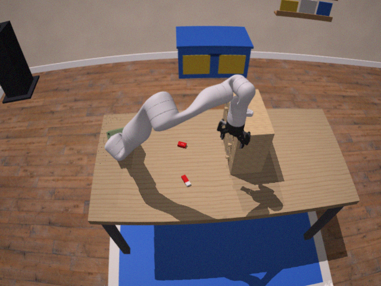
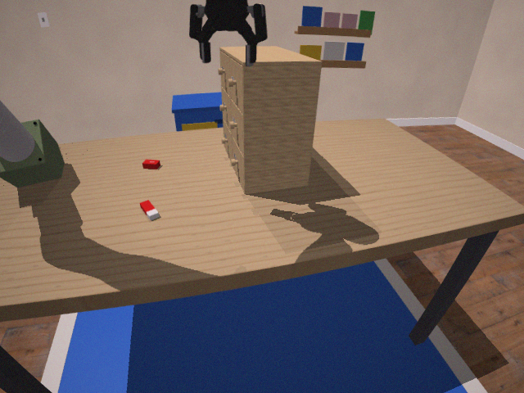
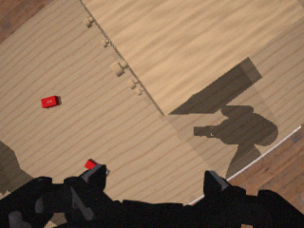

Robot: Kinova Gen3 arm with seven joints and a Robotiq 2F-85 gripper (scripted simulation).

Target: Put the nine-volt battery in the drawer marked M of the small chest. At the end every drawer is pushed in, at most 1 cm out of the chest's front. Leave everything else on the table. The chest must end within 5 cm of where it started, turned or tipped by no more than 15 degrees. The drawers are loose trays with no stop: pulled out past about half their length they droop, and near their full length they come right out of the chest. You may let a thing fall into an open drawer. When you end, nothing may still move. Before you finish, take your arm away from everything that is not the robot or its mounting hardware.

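A small red block (image 1: 182,144) (image 2: 151,164) (image 3: 49,102), which looks like the nine-volt battery, lies on the table left of the chest. The wooden chest (image 1: 252,154) (image 2: 279,122) (image 3: 190,47) stands upright, its knobbed drawer front facing the robot base side. The drawers look pushed in; their letters cannot be read, so drawer M cannot be told. My gripper (image 1: 232,141) (image 2: 228,60) (image 3: 154,179) is open and empty, fingers pointing down. It is high up, around the height of the chest's top near its front, well away from the red block.
A red and white block (image 1: 186,180) (image 2: 149,210) (image 3: 90,164) lies on the table (image 1: 301,148) (image 2: 381,169), nearer the front edge than the red block. The green robot base (image 1: 114,133) (image 2: 48,156) is at the table's left. The arm reaches over the table to the chest.
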